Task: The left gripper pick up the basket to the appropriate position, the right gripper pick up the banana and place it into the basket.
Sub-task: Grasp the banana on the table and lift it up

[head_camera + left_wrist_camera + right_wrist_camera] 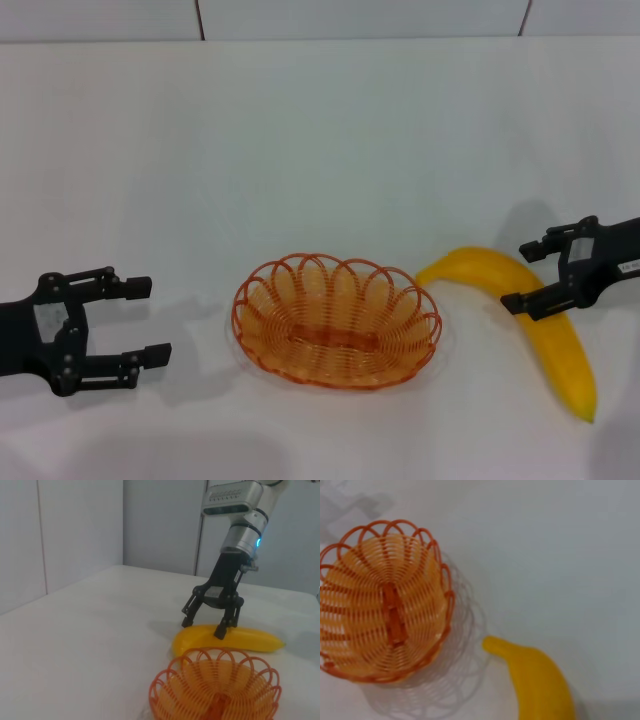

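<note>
Head view: right gripper [533, 276] spread astride banana [553, 340] mid-body. Smooth, curved, bruisable; grip middle, lightly. Left gripper [140, 320] spread, beside light woven basket [337, 319].

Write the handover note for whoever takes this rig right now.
Left gripper: open, on the robot's left of the basket, not touching it.
Right gripper: open, fingers straddling the banana from above, not closed on it.
Basket sits empty on the table; banana lies beside it on the robot's right.
Done: nothing placed yet.
Left: position the basket, grasp the banana, put it in the basket.
</note>
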You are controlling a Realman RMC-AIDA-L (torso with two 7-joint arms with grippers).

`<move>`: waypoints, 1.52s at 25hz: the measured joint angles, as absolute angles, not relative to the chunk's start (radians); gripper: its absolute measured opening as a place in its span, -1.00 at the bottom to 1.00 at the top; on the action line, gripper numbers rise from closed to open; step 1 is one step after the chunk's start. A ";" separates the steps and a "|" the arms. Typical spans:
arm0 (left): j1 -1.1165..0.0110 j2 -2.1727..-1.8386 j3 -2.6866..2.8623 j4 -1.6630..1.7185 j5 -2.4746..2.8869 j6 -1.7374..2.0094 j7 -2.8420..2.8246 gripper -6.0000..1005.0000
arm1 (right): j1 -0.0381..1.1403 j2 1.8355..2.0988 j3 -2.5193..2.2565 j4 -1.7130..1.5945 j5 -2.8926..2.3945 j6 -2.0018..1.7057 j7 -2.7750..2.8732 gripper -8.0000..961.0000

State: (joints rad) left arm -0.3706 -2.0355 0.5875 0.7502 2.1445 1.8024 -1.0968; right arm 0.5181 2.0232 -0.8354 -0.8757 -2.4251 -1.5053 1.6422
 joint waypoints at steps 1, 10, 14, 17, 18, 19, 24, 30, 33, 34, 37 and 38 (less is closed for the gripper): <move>-0.370 -2.036 0.588 0.750 2.145 1.802 -1.097 0.63 | 0.518 2.022 -0.834 -0.879 -2.425 -1.503 1.645 0.84; -0.368 -2.035 0.588 0.750 2.145 1.803 -1.097 0.63 | 0.518 2.017 -0.821 -0.882 -2.490 -1.425 1.709 0.84; -0.368 -2.035 0.588 0.750 2.146 1.803 -1.097 0.63 | 0.519 2.017 -0.821 -0.882 -2.490 -1.425 1.708 0.84; -0.368 -2.034 0.587 0.750 2.148 1.802 -1.097 0.63 | 0.520 2.017 -0.821 -0.883 -2.490 -1.429 1.708 0.83; -0.368 -2.034 0.588 0.750 2.148 1.802 -1.097 0.63 | 0.520 2.017 -0.820 -0.883 -2.488 -1.431 1.708 0.83; -0.368 -2.034 0.588 0.750 2.149 1.802 -1.097 0.63 | 0.520 2.017 -0.820 -0.883 -2.485 -1.433 1.708 0.83; -0.368 -2.034 0.588 0.750 2.151 1.802 -1.097 0.63 | 0.519 2.016 -0.818 -0.885 -2.477 -1.439 1.708 0.83; -0.367 -2.034 0.588 0.750 2.150 1.802 -1.098 0.63 | 0.519 2.014 -0.809 -0.885 -2.480 -1.449 1.708 0.59; -0.367 -2.034 0.587 0.750 2.148 1.802 -1.098 0.63 | 0.518 2.014 -0.807 -0.885 -2.480 -1.454 1.708 0.18; -0.367 -2.034 0.587 0.750 2.147 1.802 -1.098 0.63 | 0.518 2.014 -0.804 -0.885 -2.479 -1.458 1.708 0.16; -0.367 -2.034 0.587 0.750 2.148 1.802 -1.101 0.63 | 0.521 2.014 -0.793 -0.896 -2.477 -1.481 1.708 0.12; -0.367 -2.034 0.586 0.750 2.149 1.802 -1.101 0.63 | 0.521 2.014 -0.789 -0.906 -2.477 -1.490 1.708 0.11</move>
State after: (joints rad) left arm -0.3665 -2.0340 0.5864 0.7502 2.1486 1.8023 -1.1011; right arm 0.5213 2.0141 -0.7889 -0.9058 -2.4768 -1.4902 1.7077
